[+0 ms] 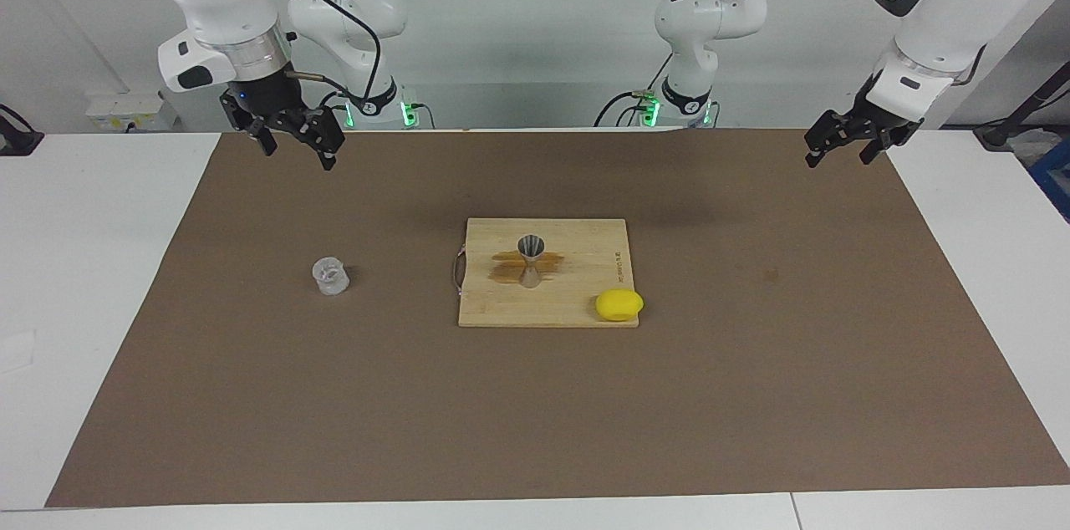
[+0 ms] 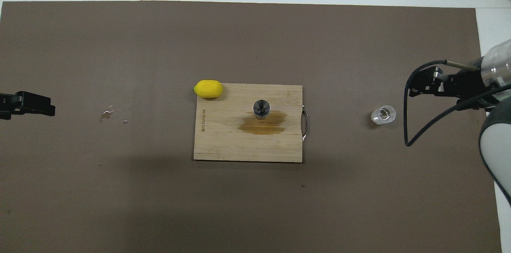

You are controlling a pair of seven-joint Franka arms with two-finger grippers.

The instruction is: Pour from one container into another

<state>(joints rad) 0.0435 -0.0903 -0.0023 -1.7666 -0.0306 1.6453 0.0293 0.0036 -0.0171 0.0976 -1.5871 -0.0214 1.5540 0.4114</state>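
- Glass cup (image 1: 330,276) sits upright on the brown mat (image 1: 752,396), toward the right arm's end of the table, well apart from the cutting board (image 1: 577,304); overhead view shows it at (image 2: 383,115), nothing touching it.
- Metal jigger (image 1: 531,260) stands upright on the cutting board, about mid-board, slightly away from the robots; seen from above at (image 2: 261,108), open cone up.
- Brown wet stain (image 2: 263,123) on the board, around and just beside the jigger's foot.
- Lemon (image 1: 619,304) rests at the board's corner farther from the robots, toward the left arm's end, partly off the board edge; overhead at (image 2: 208,88).
- Board has a small metal handle (image 2: 306,123) on the edge facing the glass cup.
- Right gripper (image 1: 292,143) is up in the air over the mat, at the right arm's end, clear of the glass cup; fingers apart, holding nothing.
- Left gripper (image 1: 840,147) is raised over the mat at the left arm's end, well apart from the board; fingers apart, empty. In the overhead view only its tip shows at (image 2: 30,103).
- A few small droplets (image 2: 111,114) lie on the mat between the left gripper and the board.
- White table (image 1: 84,262) borders the mat.
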